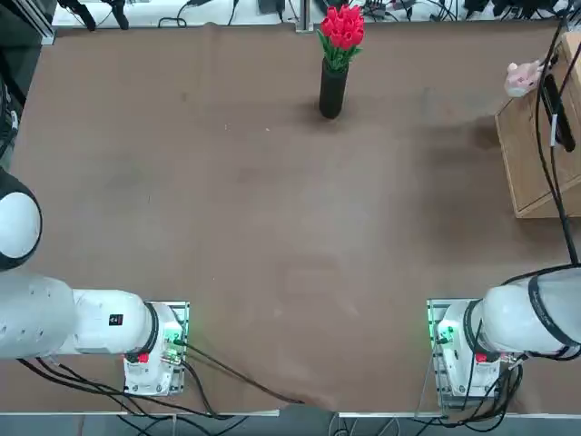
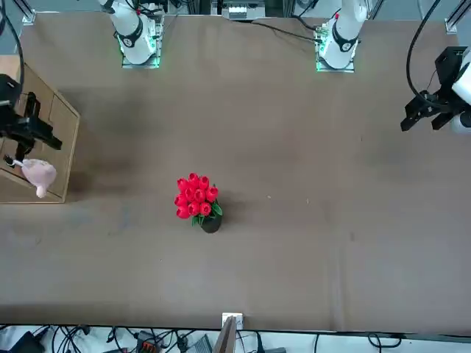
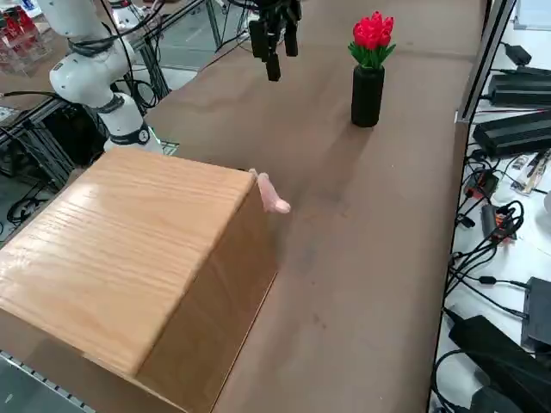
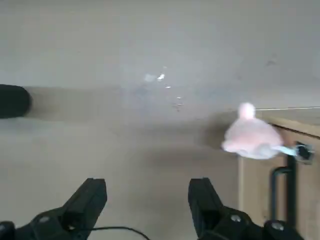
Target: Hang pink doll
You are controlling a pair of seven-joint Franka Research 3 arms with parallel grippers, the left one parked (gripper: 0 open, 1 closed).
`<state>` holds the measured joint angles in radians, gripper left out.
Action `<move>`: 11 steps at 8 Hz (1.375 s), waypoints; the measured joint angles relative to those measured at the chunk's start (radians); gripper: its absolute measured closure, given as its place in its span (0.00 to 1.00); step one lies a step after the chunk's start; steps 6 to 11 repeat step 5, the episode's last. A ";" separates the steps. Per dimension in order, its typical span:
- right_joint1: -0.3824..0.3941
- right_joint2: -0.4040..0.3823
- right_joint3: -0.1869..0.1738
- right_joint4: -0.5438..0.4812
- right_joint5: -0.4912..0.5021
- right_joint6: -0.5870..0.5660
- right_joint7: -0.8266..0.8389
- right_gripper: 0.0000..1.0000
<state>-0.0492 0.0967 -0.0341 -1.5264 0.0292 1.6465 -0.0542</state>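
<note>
The brown bench (image 1: 254, 227) fills most of every view, its surface bare across the middle. At the robot's right edge of it stands a large wooden box (image 3: 129, 258), with pale grain on top and plain sides; from overhead it shows as a wooden block (image 1: 536, 154) at the right border.

The working right arm (image 1: 531, 318) rises from its base at the near right corner and reaches over the bench. Its dark pincer (image 2: 26, 125) hangs above the bench beside the box, close to the doll but apart from it. In the wrist view the pincer (image 4: 147, 200) is spread wide, with nothing between its two black fingers (image 4: 87, 197), only bench below.

Toward the far middle of the bench, well apart from the box, stands a black vase (image 1: 332, 89) holding a bunch of red tulips (image 1: 342, 27) with green stems.

The pink doll (image 3: 274, 196) hangs at the upper edge of the box's far side, sticking out over the bench and off its surface. In the wrist view the pink doll (image 4: 250, 137) sits just beside a small metal hook (image 4: 300, 151) on the box face, above a black handle (image 4: 280, 185). Whether its loop is around the hook cannot be told.
</note>
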 joint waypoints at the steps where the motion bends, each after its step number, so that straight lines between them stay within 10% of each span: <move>1: 0.000 -0.025 -0.001 -0.026 -0.030 0.005 -0.011 0.00; 11: 0.021 -0.100 0.015 -0.133 -0.071 0.009 0.030 0.00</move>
